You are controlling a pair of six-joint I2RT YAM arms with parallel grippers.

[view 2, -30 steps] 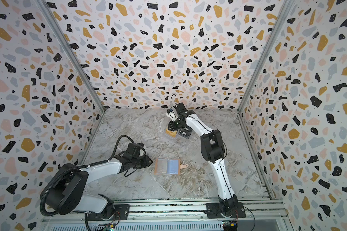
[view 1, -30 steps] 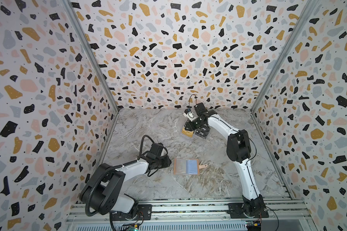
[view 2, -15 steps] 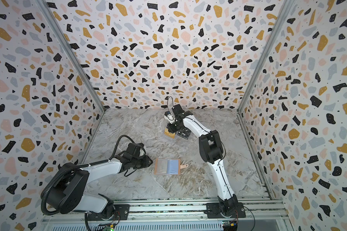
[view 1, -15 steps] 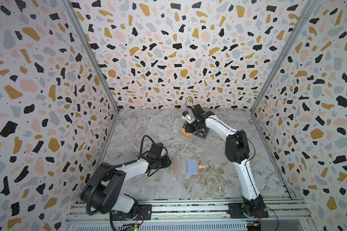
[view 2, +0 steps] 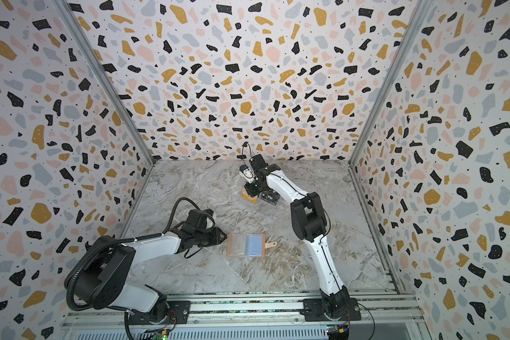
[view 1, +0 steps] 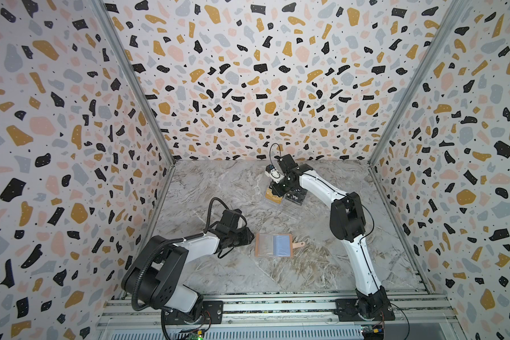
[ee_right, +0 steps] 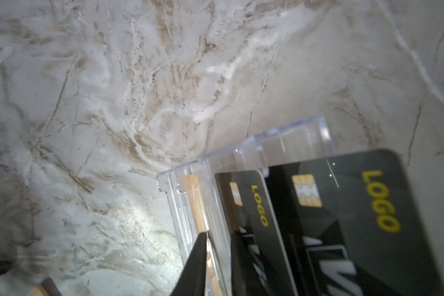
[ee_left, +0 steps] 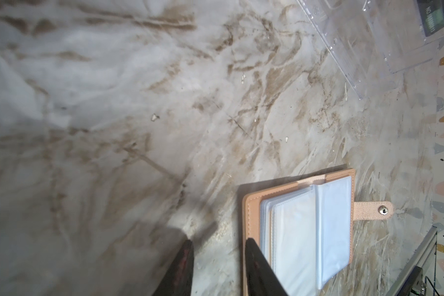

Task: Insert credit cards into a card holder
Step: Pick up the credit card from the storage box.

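Black cards (ee_right: 356, 217), yellow "LOGO", white "Vip"

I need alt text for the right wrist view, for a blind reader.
The right end effector straddles a thin gold-yellow plastic card standing in a clear acrylic stand, beside two black cards printed LOGO, on a marbled tabletop.

We see two arms, the left arm (view 1: 200, 244) and the right arm (view 1: 318, 184), glossy white shells between bulky black joints. A ribbed black hose (view 1: 139, 279) loops off the left shoulder. The left pincer (ee_left: 217, 252) and right pincer (ee_right: 217, 238) end in tapered black fingers (ee_left: 180, 269).
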